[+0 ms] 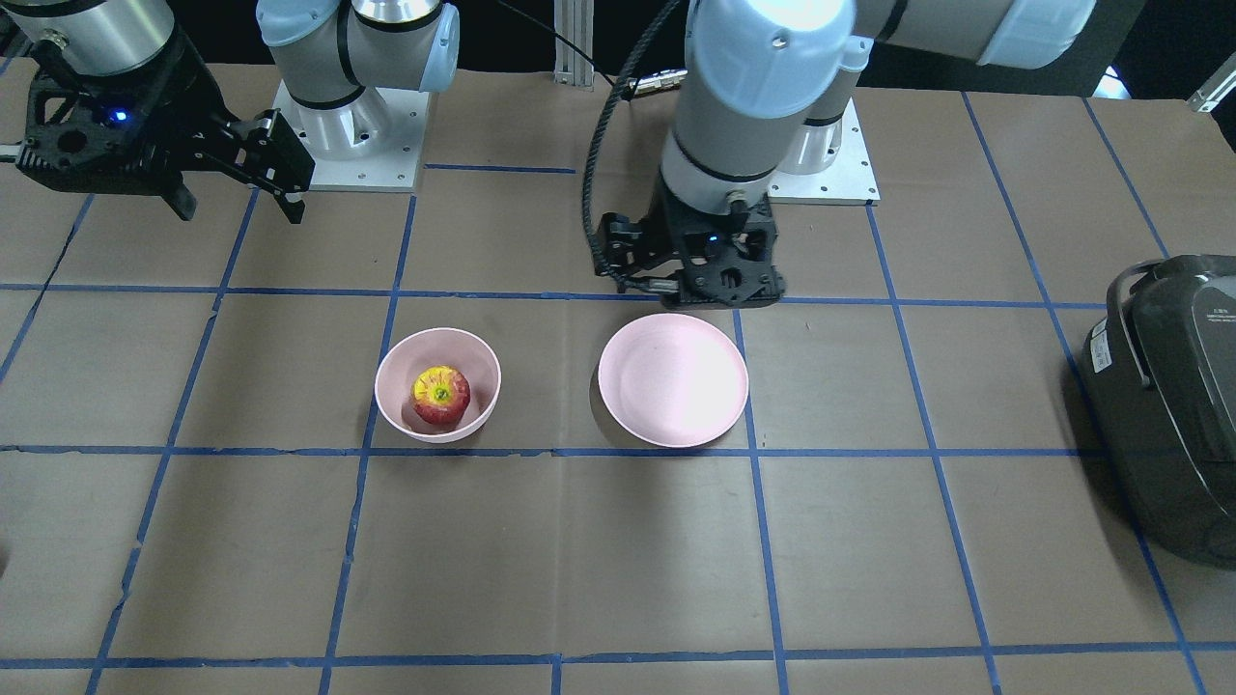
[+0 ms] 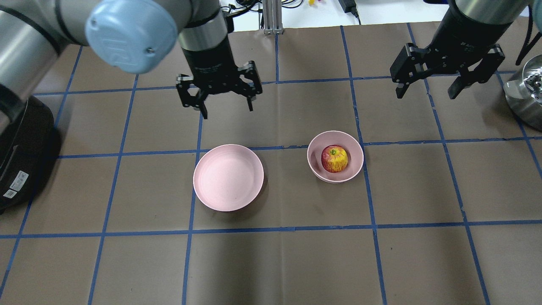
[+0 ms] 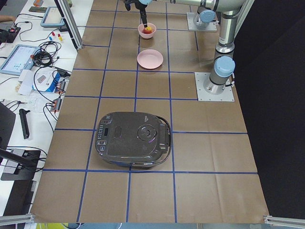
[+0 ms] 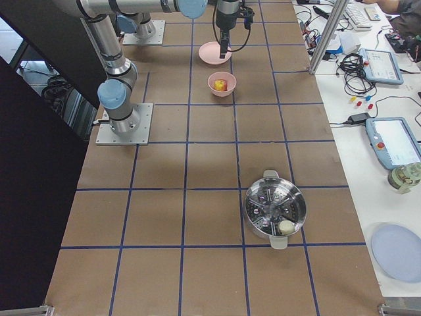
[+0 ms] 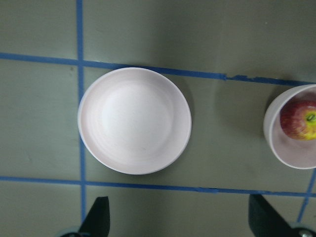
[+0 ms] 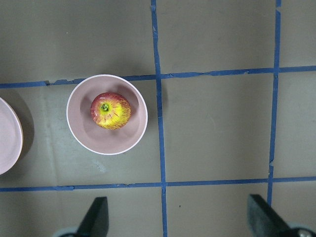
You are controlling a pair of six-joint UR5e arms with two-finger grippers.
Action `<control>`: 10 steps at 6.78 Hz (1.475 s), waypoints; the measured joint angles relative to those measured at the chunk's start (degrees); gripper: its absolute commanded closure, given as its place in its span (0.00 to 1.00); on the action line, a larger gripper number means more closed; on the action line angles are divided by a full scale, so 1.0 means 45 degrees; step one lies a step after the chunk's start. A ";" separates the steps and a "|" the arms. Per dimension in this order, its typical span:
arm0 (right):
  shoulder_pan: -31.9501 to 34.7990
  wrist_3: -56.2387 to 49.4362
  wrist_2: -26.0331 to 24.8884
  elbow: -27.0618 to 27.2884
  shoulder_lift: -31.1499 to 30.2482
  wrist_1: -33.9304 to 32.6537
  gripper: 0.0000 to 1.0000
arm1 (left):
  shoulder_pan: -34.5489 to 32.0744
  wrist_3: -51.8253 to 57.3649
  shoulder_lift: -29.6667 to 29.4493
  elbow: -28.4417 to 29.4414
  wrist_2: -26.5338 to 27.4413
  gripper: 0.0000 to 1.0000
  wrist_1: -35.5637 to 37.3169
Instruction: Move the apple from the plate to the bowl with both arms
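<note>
Dark rice cooker (image 3: pixel 132 140), steel steamer pot (image 4: pixel 266 197), brown table (image 2: pixel 296 262) gridded in blue tape

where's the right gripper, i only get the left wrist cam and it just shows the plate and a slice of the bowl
Observer: The right gripper hangs above the table off to one side of the bowl, not over it.
Operator: open or shut
Observer: Open, its jaws wide apart with nothing between them.
Operator: is the apple all the way in, my view cuts it off
Observer: Yes, the apple sits whole inside the bowl, stem end up.
</note>
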 measured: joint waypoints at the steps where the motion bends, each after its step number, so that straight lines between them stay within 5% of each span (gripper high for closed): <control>1: 0.0170 -0.0008 0.0001 -0.0231 0.0245 -0.0209 0.03 | 0.0683 0.1620 0.0403 -0.0046 0.0649 0.00 -0.0068; 10: 0.0802 0.0139 -0.0233 -0.0877 0.0936 -0.0249 0.00 | 0.2820 0.2779 0.2589 -0.1609 0.0898 0.00 0.0498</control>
